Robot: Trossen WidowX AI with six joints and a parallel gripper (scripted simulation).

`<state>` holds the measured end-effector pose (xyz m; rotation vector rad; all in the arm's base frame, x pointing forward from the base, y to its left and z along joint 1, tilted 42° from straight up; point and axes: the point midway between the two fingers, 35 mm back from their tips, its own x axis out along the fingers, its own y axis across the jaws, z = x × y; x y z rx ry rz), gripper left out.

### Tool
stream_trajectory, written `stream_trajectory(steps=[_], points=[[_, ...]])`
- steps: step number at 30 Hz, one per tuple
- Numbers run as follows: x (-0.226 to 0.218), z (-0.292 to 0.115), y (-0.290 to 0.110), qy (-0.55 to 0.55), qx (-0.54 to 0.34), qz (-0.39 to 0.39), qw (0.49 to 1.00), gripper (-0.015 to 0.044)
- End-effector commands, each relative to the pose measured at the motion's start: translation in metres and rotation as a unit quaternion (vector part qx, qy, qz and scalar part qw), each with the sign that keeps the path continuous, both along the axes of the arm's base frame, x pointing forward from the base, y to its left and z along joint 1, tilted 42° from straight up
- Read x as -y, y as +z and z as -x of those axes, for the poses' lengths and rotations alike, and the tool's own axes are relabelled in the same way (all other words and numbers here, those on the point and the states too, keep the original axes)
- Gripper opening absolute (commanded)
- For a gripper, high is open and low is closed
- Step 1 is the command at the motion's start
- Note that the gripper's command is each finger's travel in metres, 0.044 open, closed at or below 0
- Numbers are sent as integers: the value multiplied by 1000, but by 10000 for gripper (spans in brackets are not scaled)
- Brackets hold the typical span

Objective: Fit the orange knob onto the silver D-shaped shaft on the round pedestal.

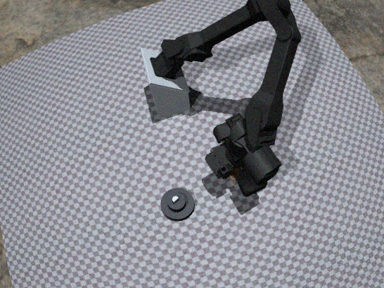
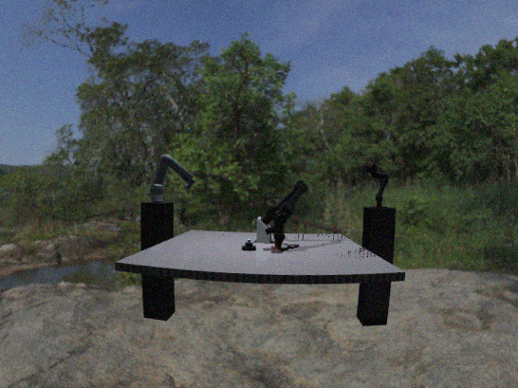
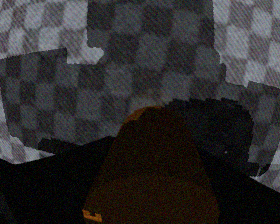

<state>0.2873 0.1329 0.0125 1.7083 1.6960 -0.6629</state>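
The orange knob (image 3: 156, 181) fills the lower middle of the wrist view, dark in shadow, and my gripper (image 3: 153, 150) (image 1: 230, 173) (image 2: 277, 245) is shut on it. In the top view the arm's wrist hides nearly all of the knob. The gripper holds it low over the checkered table (image 1: 88, 138) (image 2: 213, 257), right of the round dark pedestal (image 1: 177, 205) (image 2: 249, 246). The silver D-shaped shaft (image 1: 175, 199) stands bare in the pedestal's middle. The pedestal is out of the wrist view, and the knob's hole is hidden.
A grey block (image 1: 165, 99) (image 2: 262, 230) stands behind the pedestal near the arm's base. The arm's shadow (image 1: 228, 191) falls on the table just under the gripper. Two dark posts (image 2: 157, 224) (image 2: 379, 229) with other arms stand at the table's far corners.
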Motion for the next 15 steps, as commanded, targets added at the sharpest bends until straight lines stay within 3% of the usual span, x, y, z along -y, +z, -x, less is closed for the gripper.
stream_trajectory(steps=[1,10,15], points=[[-1,0,0,-4,1,1,1000,0],[0,0,0,-1,0,0,1000,236],[0,0,0,-1,0,0,1000,240]])
